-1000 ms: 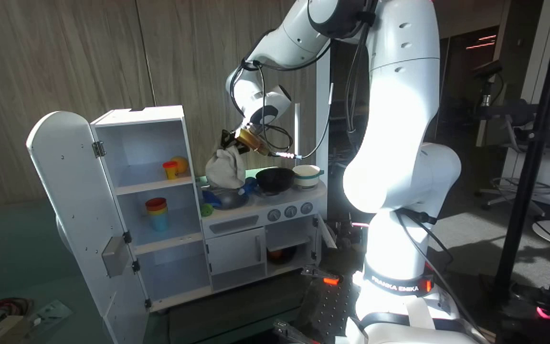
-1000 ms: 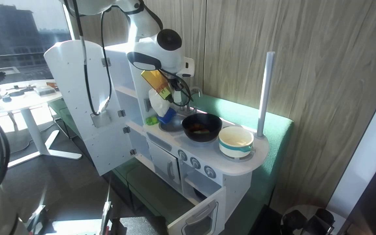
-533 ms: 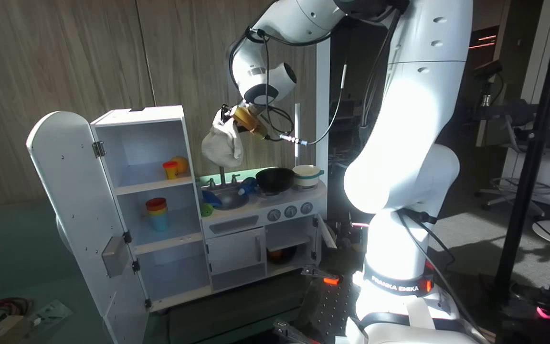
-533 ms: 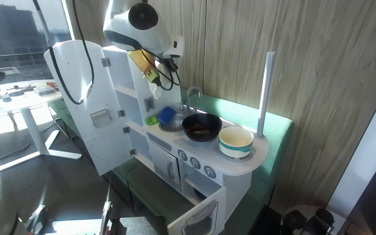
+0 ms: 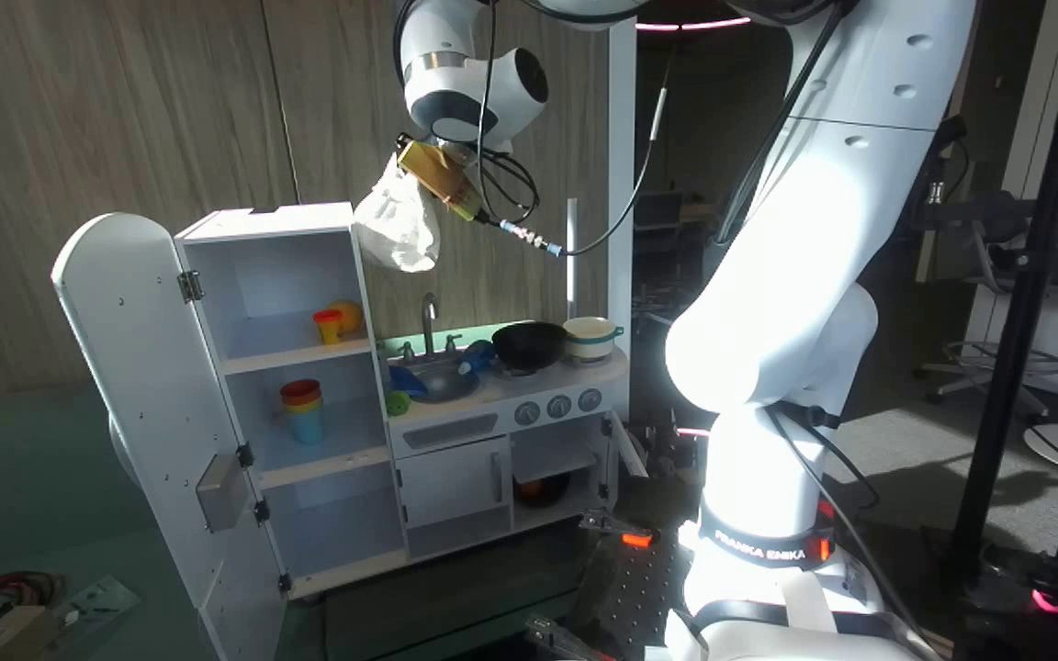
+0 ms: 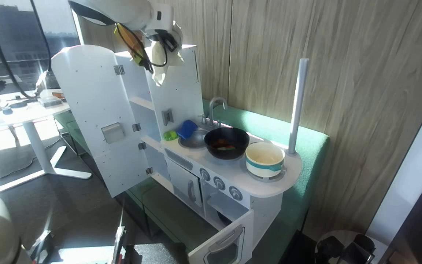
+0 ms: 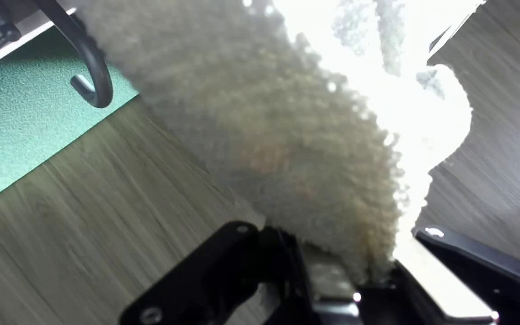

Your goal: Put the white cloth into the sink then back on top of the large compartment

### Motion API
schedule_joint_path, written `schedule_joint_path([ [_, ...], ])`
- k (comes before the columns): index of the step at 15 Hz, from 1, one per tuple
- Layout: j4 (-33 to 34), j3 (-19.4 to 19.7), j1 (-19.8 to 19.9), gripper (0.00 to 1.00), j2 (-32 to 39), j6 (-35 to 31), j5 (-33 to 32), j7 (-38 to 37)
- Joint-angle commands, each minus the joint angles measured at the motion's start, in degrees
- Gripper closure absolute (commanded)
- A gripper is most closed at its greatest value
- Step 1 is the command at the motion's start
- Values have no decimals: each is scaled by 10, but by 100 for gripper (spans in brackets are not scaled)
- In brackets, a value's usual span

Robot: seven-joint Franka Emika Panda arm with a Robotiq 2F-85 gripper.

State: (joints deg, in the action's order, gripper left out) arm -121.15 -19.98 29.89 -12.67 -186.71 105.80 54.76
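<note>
The white arm (image 5: 786, 294) reaches up and over; the large compartment (image 5: 272, 220) stands with its door (image 5: 139, 349) open, adjoining the counter (image 6: 258, 187); the white cloth (image 5: 398, 225) hangs in midair near the compartment's upper end, contact unclear; lower down is the sink (image 5: 451, 386); beside it stand a black wok (image 5: 529, 353), then a cream pot (image 5: 589, 349); the jaws are clamped on the cloth.

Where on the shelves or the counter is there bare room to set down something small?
Bare: the bottom shelf, under the stacked cups; the counter strip between knobs and white pot. Crowded: around the sink, by blue things, a green thing and the black pan.
</note>
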Motion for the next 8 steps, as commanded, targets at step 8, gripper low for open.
schedule_joint_path([
  [8,216,-159,-3,94,109,-248,-144,-29],
])
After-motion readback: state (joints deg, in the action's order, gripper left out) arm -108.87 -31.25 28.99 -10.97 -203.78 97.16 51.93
